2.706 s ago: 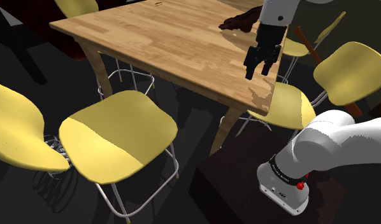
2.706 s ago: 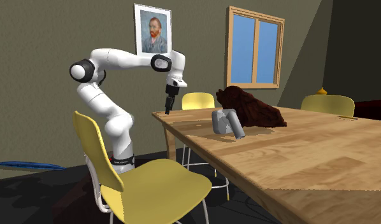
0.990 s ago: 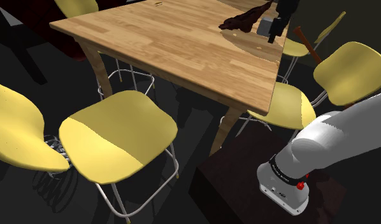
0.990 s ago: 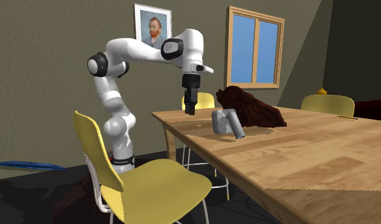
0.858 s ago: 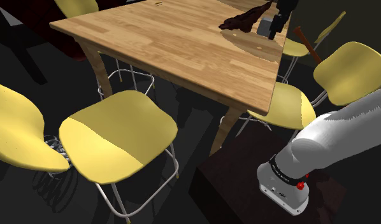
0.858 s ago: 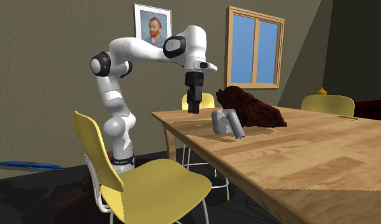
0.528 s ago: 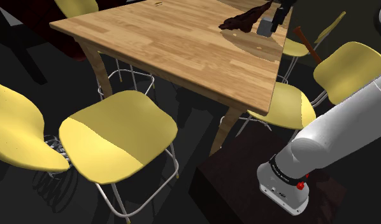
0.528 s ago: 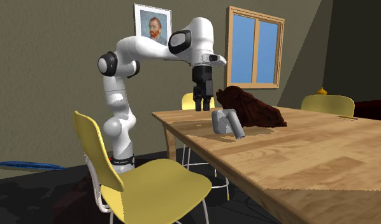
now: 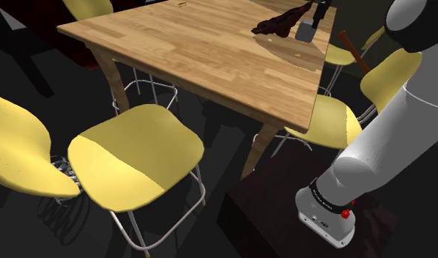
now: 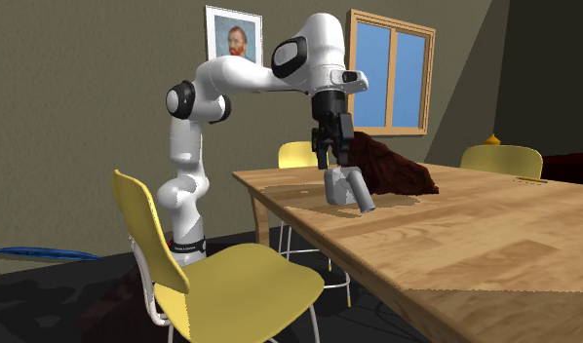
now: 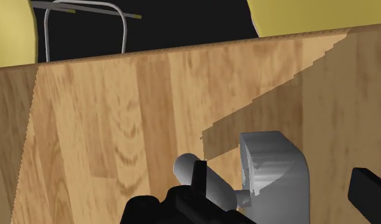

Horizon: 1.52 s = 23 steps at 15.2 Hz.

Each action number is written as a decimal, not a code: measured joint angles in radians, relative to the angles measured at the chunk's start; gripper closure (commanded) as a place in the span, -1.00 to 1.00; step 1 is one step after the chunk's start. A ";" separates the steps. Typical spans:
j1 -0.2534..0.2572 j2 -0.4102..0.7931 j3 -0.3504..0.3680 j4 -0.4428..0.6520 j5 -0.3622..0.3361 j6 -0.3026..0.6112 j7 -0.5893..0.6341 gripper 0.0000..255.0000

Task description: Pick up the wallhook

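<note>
The wallhook (image 10: pixel 346 187) is a grey block with a round peg, standing on the wooden table (image 10: pixel 475 244) near its corner. It is also in the shoulder view (image 9: pixel 306 31), at the table's far right. My gripper (image 10: pixel 334 161) hangs just above it, open, with a finger on each side and touching nothing. Seen from the wrist, the wallhook (image 11: pixel 272 168) lies below the gripper (image 11: pixel 278 184), its peg (image 11: pixel 199 175) pointing toward one finger. In the shoulder view the gripper (image 9: pixel 320 13) is partly cut off by the picture's top edge.
A dark brown heap (image 10: pixel 387 166) lies right behind the hook. The table edge (image 11: pixel 183 51) runs close by, and yellow chairs (image 9: pixel 137 150) (image 10: pixel 231 278) stand around the table. My stand (image 9: pixel 298 212) sits at the shoulder view's lower right.
The arm has swung across the table from its near corner to the hook, and the gripper now hangs over it. The hook has not moved.
</note>
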 measured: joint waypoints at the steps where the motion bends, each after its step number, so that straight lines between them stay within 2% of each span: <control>1: -0.001 -0.001 0.000 -0.013 -0.001 0.013 -0.001 -1.00; 6: 0.002 -0.012 0.001 -0.081 -0.009 0.071 0.010 -1.00; 7: 0.002 -0.012 0.001 -0.085 -0.009 0.075 0.011 1.00; 17: 0.003 -0.013 0.001 -0.089 -0.010 0.079 0.012 1.00; 23: -0.001 0.000 -0.001 -0.007 0.000 0.009 -0.002 1.00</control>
